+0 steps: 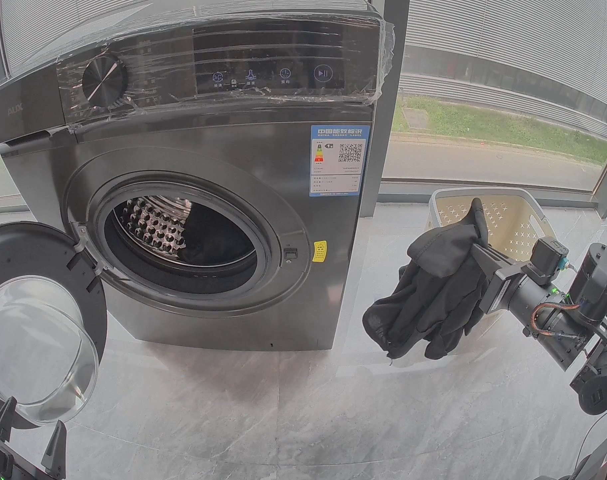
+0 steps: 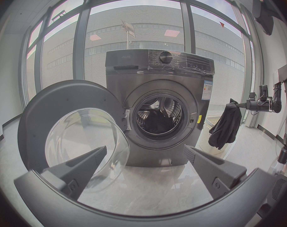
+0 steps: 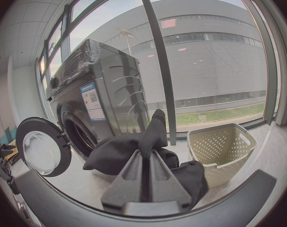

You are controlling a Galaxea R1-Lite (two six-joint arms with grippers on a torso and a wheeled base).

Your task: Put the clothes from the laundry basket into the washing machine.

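Right gripper [image 3: 146, 155] is pinching black garment [image 1: 430, 295], hanging just below it, laundry basket [image 1: 510, 218] sitting right behind (washing machine [image 1: 250, 148] door [image 1: 30, 255] standing open). Left gripper [image 2: 144, 148] is sitting spread, beside that door.

The right arm [image 1: 550, 315] is made of dark grey and black cylinders, with a thin orange cable [image 1: 542, 308] looped on it and a black boxy camera [image 1: 549, 256] at the wrist. The right end effector [image 3: 146, 153] has dark grey wedge fingers [image 3: 131, 174] with recessed panels. Each finger of the left end effector [image 2: 144, 147] carries a round screw [image 2: 72, 185].
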